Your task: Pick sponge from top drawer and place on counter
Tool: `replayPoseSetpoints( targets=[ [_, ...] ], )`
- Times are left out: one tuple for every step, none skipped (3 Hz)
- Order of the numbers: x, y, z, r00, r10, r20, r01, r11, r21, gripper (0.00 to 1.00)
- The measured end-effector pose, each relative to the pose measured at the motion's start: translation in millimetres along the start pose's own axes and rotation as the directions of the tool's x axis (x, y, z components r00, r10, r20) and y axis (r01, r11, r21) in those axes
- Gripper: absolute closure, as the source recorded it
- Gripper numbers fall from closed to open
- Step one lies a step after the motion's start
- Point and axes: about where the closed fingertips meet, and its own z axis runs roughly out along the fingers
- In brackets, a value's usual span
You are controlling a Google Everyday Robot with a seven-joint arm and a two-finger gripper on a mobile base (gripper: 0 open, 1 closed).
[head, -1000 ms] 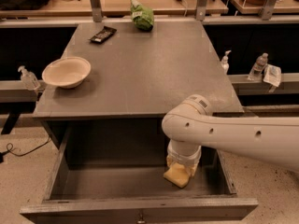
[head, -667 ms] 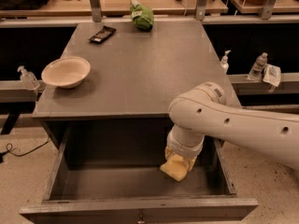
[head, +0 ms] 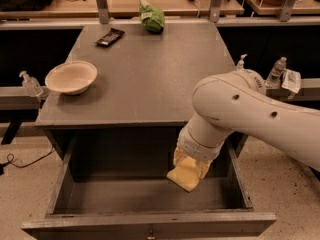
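The top drawer (head: 150, 223) stands pulled open below the grey counter (head: 150, 79). My gripper (head: 191, 165) hangs from the white arm over the right side of the drawer, shut on the pale yellow sponge (head: 184, 175). The sponge is lifted off the drawer floor and tilted, its lower corner pointing left and down. The arm's wrist covers the top of the sponge.
On the counter, a cream bowl (head: 71, 76) sits at the left edge, a dark flat packet (head: 110, 36) at the back left and a green bag (head: 151, 16) at the back middle. Small bottles (head: 277, 71) stand on a ledge to the right, another bottle (head: 30, 84) on the left.
The arm has risen and swung up toward the counter's front edge. The sponge has come up off the drawer floor with the gripper.
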Motion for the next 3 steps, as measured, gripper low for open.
replayPoseSetpoints(
  targets=[
    [-8.6,-3.3,-40.9,0.998,-0.004,0.062,-0.003,0.9935,0.113,1.00],
    [-16.4,-11.6,-88.1,0.994,-0.063,0.086,0.043,0.9730,0.227,1.00],
    [-17.9,-25.2,-130.6,0.990,-0.122,0.064,0.099,0.9545,0.281,1.00]
  ],
)
